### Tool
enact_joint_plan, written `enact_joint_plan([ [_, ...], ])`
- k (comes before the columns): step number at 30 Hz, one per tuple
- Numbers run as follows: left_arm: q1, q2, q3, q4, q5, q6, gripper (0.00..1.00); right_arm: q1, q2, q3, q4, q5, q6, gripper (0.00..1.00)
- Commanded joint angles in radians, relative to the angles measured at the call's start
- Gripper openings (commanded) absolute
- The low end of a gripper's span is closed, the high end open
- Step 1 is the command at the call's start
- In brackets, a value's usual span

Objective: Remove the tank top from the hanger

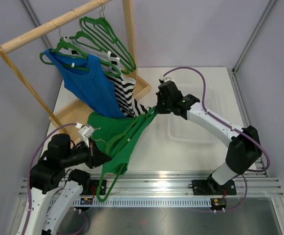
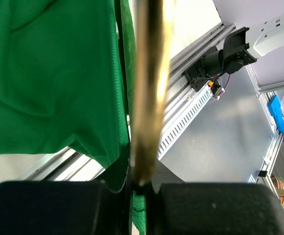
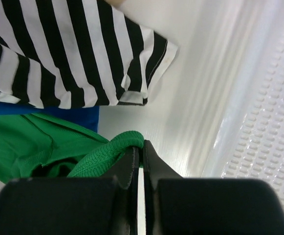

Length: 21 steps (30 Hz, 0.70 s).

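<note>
A green tank top hangs on a hanger that is off the rack and low over the table's front left. My left gripper is shut on the hanger beside its brass-coloured metal hook, with a fold of green cloth beside and between the jaws. My right gripper is shut on one green shoulder strap and holds it stretched up and to the right of the hanger. In the right wrist view the jaws pinch the ribbed strap edge well above the white table.
A wooden clothes rack stands at the back left with a blue tank top, a black-and-white striped top and several empty green hangers. A clear plastic bin lies under the right arm. An aluminium rail runs along the front edge.
</note>
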Motion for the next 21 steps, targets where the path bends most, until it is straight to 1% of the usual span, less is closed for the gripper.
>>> enact_joint_plan([
  [1,-0.019,-0.005,0.045,-0.017,0.086,0.013,0.0,-0.041,0.022,0.042,-0.009,-0.006,-0.013,0.0],
  [2,-0.017,-0.016,0.06,-0.015,0.071,0.014,0.0,-0.041,0.016,0.024,-0.006,-0.058,-0.018,0.0],
  [4,-0.017,-0.045,0.107,0.035,0.028,-0.032,0.0,-0.041,-0.032,-0.02,0.04,-0.146,-0.018,0.0],
  [5,-0.017,-0.068,0.127,0.085,-0.016,-0.049,0.0,-0.041,-0.056,-0.088,0.098,-0.248,-0.013,0.0],
  [6,-0.017,-0.08,0.146,0.116,-0.041,-0.085,0.0,-0.041,-0.117,-0.129,0.141,-0.311,-0.01,0.0],
  [7,-0.016,-0.094,0.152,0.158,-0.058,-0.105,0.0,-0.041,-0.15,-0.171,0.18,-0.435,-0.004,0.0],
  [8,-0.016,-0.099,0.178,0.193,-0.079,-0.116,0.0,-0.041,-0.179,-0.236,0.212,-0.495,0.001,0.0],
  [9,-0.014,-0.106,0.181,0.272,-0.128,-0.13,0.0,-0.041,-0.228,-0.263,0.252,-0.549,0.004,0.0],
  [10,-0.01,-0.108,0.184,0.32,-0.154,-0.135,0.0,-0.038,-0.249,-0.281,0.257,-0.598,0.001,0.0],
  [11,-0.008,-0.102,0.195,0.41,-0.211,-0.139,0.0,-0.039,-0.269,-0.312,0.252,-0.673,-0.001,0.0],
  [13,-0.005,-0.07,0.213,0.504,-0.237,-0.138,0.0,-0.038,-0.33,-0.347,0.249,-0.708,-0.002,0.0],
  [14,-0.003,-0.057,0.226,0.596,-0.272,-0.136,0.0,-0.039,-0.351,-0.382,0.24,-0.697,-0.005,0.0],
  [15,-0.002,-0.044,0.259,0.641,-0.286,-0.123,0.0,-0.038,-0.387,-0.398,0.232,-0.677,-0.007,0.0],
  [16,-0.002,-0.015,0.275,0.684,-0.302,-0.115,0.0,-0.039,-0.397,-0.416,0.228,-0.622,0.002,0.0],
  [17,0.0,-0.005,0.29,0.775,-0.347,-0.109,0.0,-0.039,-0.406,-0.453,0.225,-0.597,0.011,0.0],
  [18,0.0,0.01,0.322,0.82,-0.366,-0.092,0.0,-0.039,-0.414,-0.47,0.228,-0.576,0.017,0.0],
  [19,0.0,0.028,0.336,0.863,-0.391,-0.086,0.0,-0.039,-0.414,-0.488,0.237,-0.561,0.031,0.0],
  [20,0.0,0.036,0.348,0.958,-0.444,-0.081,0.0,-0.039,-0.412,-0.524,0.255,-0.554,0.039,0.0],
  [21,0.001,0.044,0.358,1.001,-0.469,-0.069,0.0,-0.039,-0.411,-0.539,0.261,-0.547,0.062,0.0],
])
